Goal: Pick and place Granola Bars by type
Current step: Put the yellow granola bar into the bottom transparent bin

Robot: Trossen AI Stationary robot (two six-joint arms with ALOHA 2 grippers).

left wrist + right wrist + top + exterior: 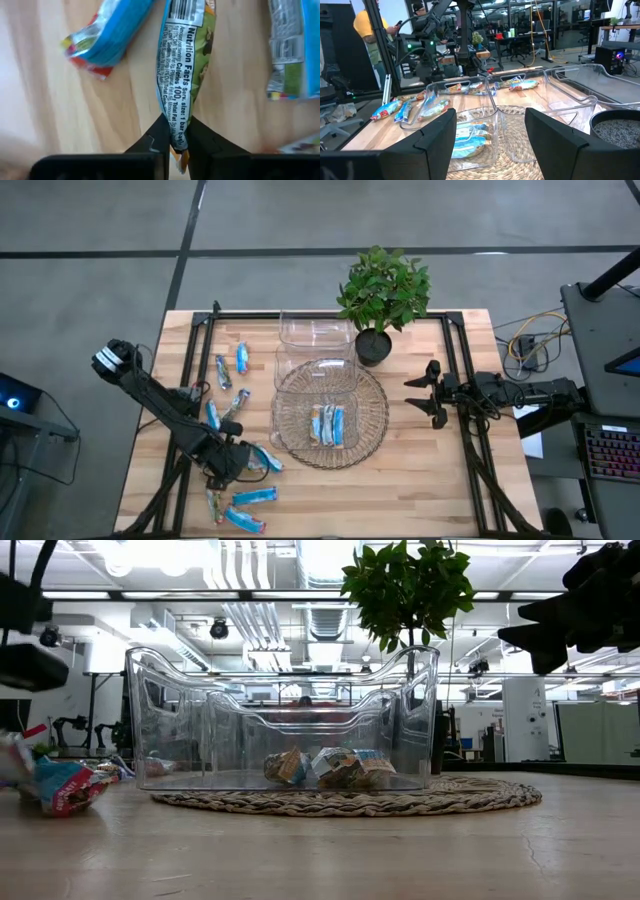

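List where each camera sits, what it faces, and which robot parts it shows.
High: overhead, straight down; both arms, left gripper low among granola bars.
Low: table height, facing the clear containers; an arm at the upper right.
Left wrist: looks down its jaws, shut on a granola bar.
Right wrist: across open jaws toward the containers.
Shared: high, low and right wrist show bars inside a container.

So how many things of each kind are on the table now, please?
Granola bars: about 11
Clear containers: 3
Potted plant: 1
Woven mat: 1
Total: about 16
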